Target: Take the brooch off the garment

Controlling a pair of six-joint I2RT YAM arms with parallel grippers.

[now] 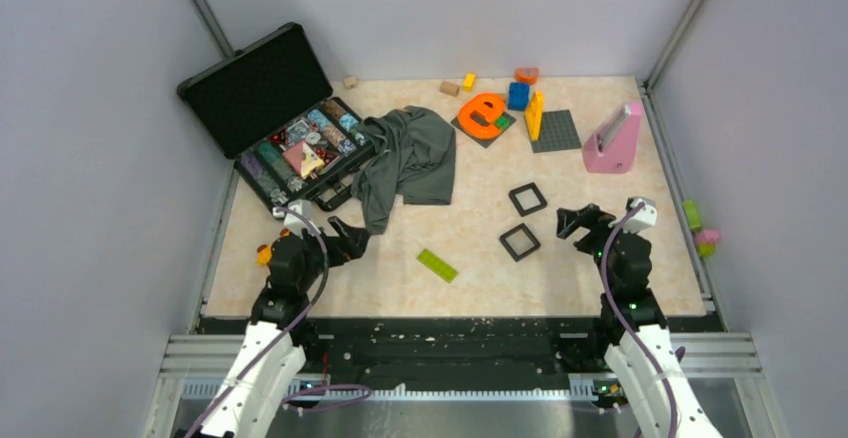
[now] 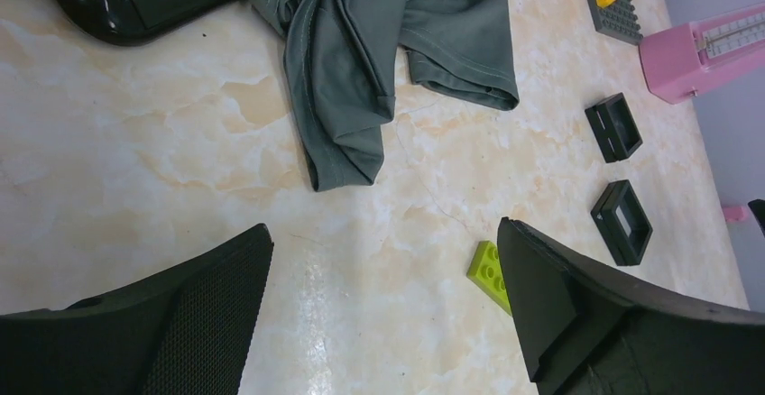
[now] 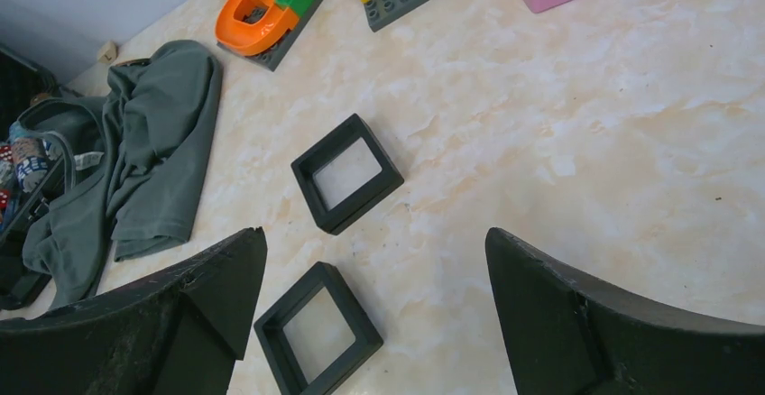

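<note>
The garment [image 1: 415, 153] is a dark grey T-shirt lying crumpled at the back left of the table, one edge draped against the open case. It also fills the top of the left wrist view [image 2: 343, 70] and the left side of the right wrist view [image 3: 153, 142]. No brooch shows on it; the folds may hide it. My left gripper [image 1: 345, 241] [image 2: 383, 233] hovers open over bare table just short of the shirt's near hem. Beside the two black frames, well right of the shirt, my right gripper [image 1: 580, 220] [image 3: 374, 233] is open and holds nothing.
An open black case [image 1: 260, 88] of trinkets stands at the back left. Two black square frames [image 1: 527, 198] [image 1: 519, 242] and a lime brick [image 1: 437, 265] lie mid-table. An orange letter toy [image 1: 482, 115], grey baseplate [image 1: 556, 130] and pink block [image 1: 612, 140] sit at the back.
</note>
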